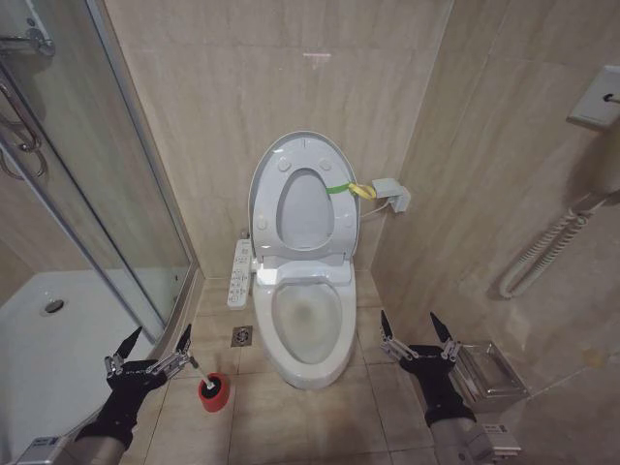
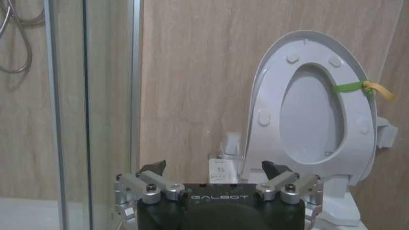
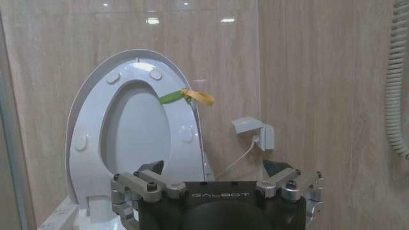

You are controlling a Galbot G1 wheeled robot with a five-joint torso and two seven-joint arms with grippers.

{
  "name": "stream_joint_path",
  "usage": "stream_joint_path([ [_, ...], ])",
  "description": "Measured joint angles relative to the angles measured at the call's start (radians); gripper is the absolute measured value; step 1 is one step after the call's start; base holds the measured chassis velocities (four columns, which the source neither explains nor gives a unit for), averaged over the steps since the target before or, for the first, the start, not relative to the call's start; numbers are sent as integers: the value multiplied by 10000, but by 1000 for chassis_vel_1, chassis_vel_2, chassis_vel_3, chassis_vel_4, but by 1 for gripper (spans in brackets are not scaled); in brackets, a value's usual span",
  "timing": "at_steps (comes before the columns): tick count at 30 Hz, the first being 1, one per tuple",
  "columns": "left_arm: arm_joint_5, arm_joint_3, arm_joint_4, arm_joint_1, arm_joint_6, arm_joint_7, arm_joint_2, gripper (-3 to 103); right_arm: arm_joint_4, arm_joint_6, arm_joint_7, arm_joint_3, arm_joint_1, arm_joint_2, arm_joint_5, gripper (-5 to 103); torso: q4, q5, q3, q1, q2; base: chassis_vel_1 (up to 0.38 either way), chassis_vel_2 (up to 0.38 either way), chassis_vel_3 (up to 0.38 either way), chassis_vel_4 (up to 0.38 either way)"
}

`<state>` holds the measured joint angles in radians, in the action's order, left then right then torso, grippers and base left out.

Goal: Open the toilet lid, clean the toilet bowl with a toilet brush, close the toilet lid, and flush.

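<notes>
The toilet lid (image 1: 305, 208) stands raised against the wall, seen through the ring seat (image 1: 268, 208) that is up in front of it. A yellow-green strap (image 1: 351, 189) hangs at its edge. Below, the toilet bowl (image 1: 310, 325) lies uncovered. The toilet brush (image 1: 197, 372) stands in a red holder cup (image 1: 215, 392) on the floor left of the bowl, with its head hidden inside the cup. My left gripper (image 1: 155, 351) is open, its near finger just beside the top of the brush handle. My right gripper (image 1: 411, 325) hangs open and holds nothing, right of the bowl. Both wrist views face the raised lid (image 2: 310, 115) (image 3: 137, 129).
A glass shower door (image 1: 116, 194) and its sill run close on the left. A button panel (image 1: 239, 274) sits at the bowl's left side, a floor drain (image 1: 242, 336) below it. A metal box (image 1: 489, 373) stands at the right wall, a hose (image 1: 542, 247) above it.
</notes>
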<state>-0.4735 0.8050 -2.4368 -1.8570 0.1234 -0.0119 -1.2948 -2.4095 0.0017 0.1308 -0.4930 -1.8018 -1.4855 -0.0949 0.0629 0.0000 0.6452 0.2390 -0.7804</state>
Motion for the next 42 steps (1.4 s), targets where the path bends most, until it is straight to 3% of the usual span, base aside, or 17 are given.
stream_joint_path([
  [42,0,0,1,0,0,0,0,98,0,0,0,0,0,0,0,100,0,0,0,0,0,0,0,0,0],
])
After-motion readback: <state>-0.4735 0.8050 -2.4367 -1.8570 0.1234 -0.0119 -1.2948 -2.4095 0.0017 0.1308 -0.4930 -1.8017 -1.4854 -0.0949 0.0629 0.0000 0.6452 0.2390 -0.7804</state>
